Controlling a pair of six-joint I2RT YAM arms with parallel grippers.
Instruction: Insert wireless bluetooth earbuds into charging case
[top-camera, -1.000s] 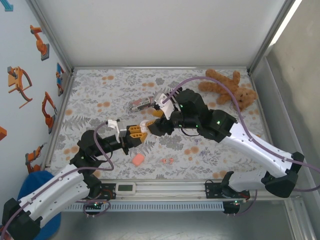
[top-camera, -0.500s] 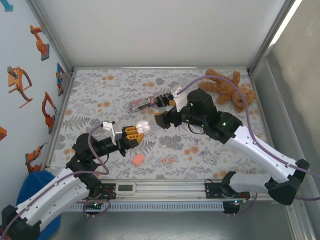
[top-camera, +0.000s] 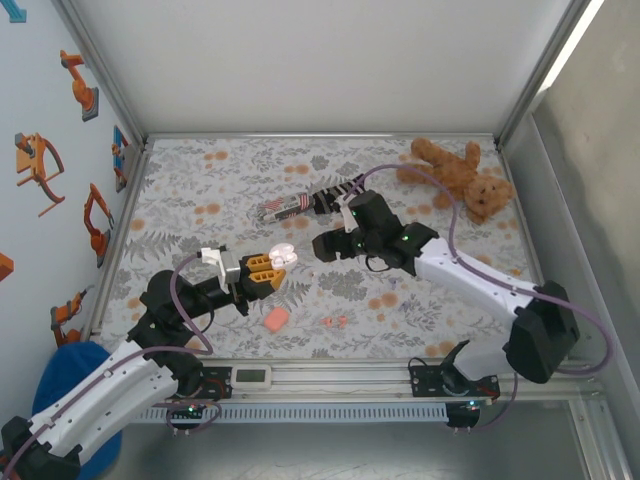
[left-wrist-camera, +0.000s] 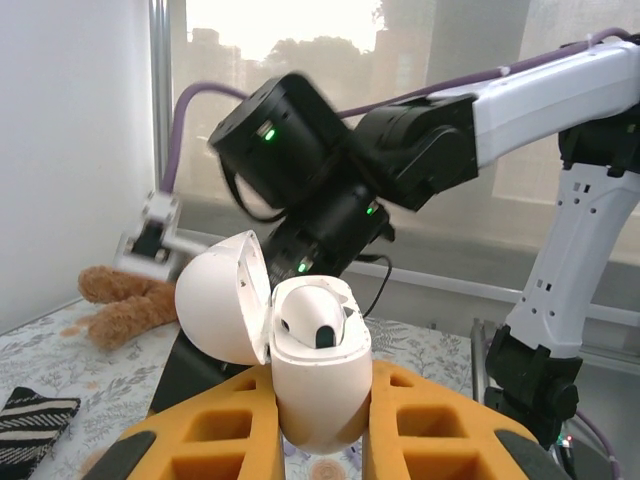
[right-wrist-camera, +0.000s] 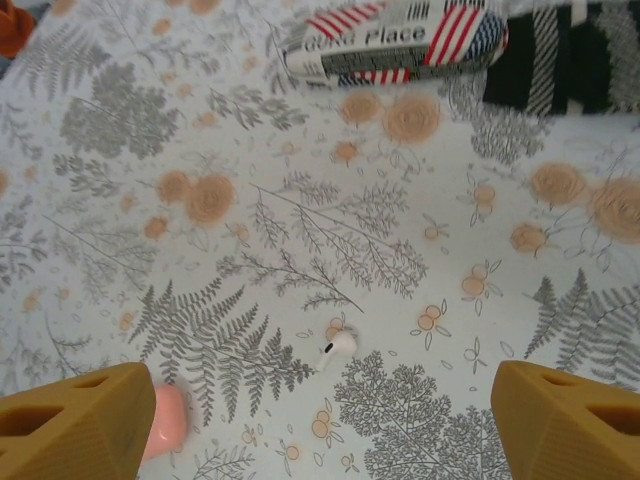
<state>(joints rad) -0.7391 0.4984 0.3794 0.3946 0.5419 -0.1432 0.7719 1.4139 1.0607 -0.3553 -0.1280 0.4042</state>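
My left gripper (left-wrist-camera: 320, 425) is shut on a white charging case (left-wrist-camera: 318, 385), held upright with its lid (left-wrist-camera: 215, 310) swung open to the left. One white earbud (left-wrist-camera: 310, 320) sits in the case. In the top view that case (top-camera: 283, 254) is raised above the table at the left gripper (top-camera: 268, 268). My right gripper (right-wrist-camera: 322, 405) is open and looks down at the table. A second white earbud (right-wrist-camera: 338, 346) lies loose on the cloth between its orange fingers (right-wrist-camera: 75, 420), untouched. Two tiny coral-red earbuds (top-camera: 335, 321) lie near the front edge.
A salmon-orange rounded case (top-camera: 275, 319) lies on the cloth by the right gripper's left finger (right-wrist-camera: 165, 420). A striped pouch (right-wrist-camera: 400, 40) and a black striped cloth (right-wrist-camera: 570, 55) lie further back. A teddy bear (top-camera: 462, 178) sits at the back right.
The right gripper has pulled away from the white case down and slightly to the right and opened its jaws. The left gripper has kept hold of the case and shifted slightly.
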